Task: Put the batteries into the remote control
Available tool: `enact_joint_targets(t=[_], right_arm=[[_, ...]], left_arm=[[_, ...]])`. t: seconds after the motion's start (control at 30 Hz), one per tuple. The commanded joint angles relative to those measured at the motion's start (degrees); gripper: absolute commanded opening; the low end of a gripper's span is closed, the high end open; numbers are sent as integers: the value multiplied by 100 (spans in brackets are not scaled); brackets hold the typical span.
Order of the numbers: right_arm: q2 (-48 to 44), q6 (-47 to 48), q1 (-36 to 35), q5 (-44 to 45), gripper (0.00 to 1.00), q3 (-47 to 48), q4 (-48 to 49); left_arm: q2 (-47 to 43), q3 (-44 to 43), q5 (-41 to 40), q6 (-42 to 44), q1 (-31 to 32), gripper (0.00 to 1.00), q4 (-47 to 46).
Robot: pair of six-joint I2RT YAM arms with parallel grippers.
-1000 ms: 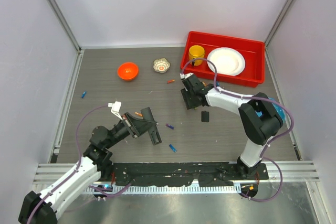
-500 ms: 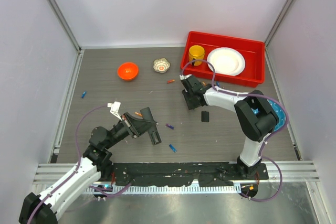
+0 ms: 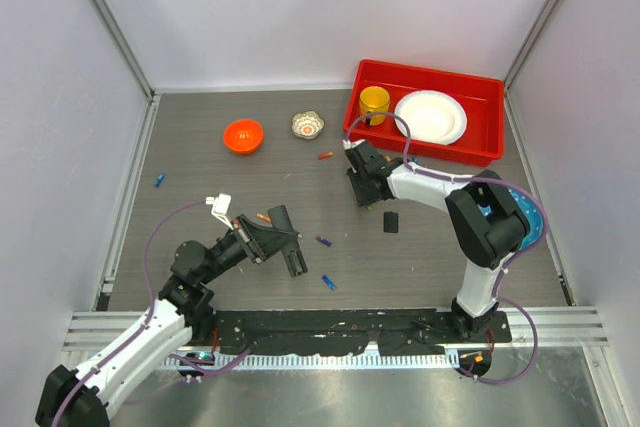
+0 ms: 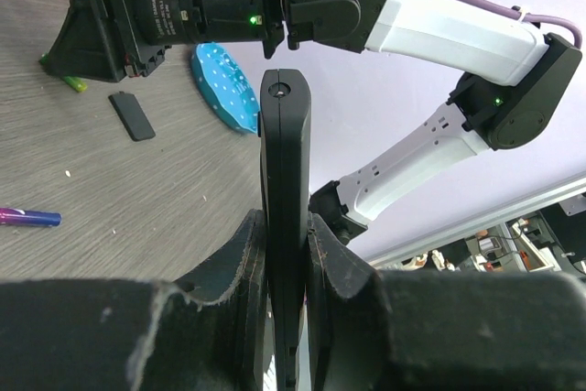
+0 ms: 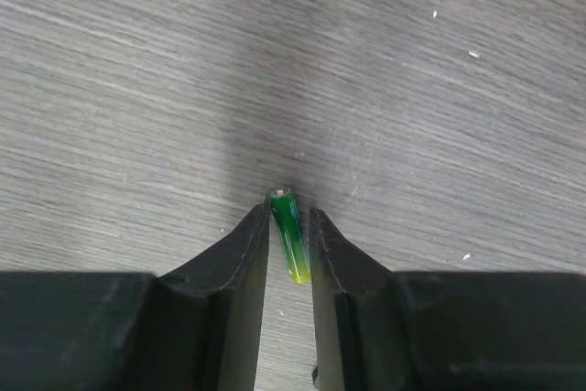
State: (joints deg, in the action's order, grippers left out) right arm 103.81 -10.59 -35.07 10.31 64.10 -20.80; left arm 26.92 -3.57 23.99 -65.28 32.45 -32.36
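The left arm (image 3: 130, 347) and the right arm (image 3: 478, 292) both had white link shells joined by bulky black joint housings, and a thin purple cable (image 3: 152, 242) looped along each. The right arm had a blue dotted dish on the table beneath its elbow and small green lights (image 4: 252, 19) on its black wrist section, while the left wrist bore a white bracket (image 3: 219, 205). The fingers (image 5: 243, 263) were matte black with a grainy surface.

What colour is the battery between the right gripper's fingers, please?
The battery is green with a yellow end; right wrist view.
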Motion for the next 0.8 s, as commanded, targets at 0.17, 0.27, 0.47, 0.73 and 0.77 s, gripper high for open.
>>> enact_joint_targets(t=[0.17, 0.27, 0.47, 0.73, 0.77], right_arm=[[184, -66, 53, -169, 25, 314, 41], [166, -92, 62, -195, 25, 288, 14], [183, -92, 62, -204, 25, 349, -135], [210, -294, 70, -240, 1, 332, -205], [123, -329, 70, -222, 1, 297, -205]], left_arm=[[15, 23, -17, 103, -28, 0, -245], [15, 23, -17, 103, -28, 0, -262], [94, 32, -17, 103, -28, 0, -323], [147, 23, -34, 68, -28, 0, -394], [173, 15, -52, 68, -28, 0, -403]])
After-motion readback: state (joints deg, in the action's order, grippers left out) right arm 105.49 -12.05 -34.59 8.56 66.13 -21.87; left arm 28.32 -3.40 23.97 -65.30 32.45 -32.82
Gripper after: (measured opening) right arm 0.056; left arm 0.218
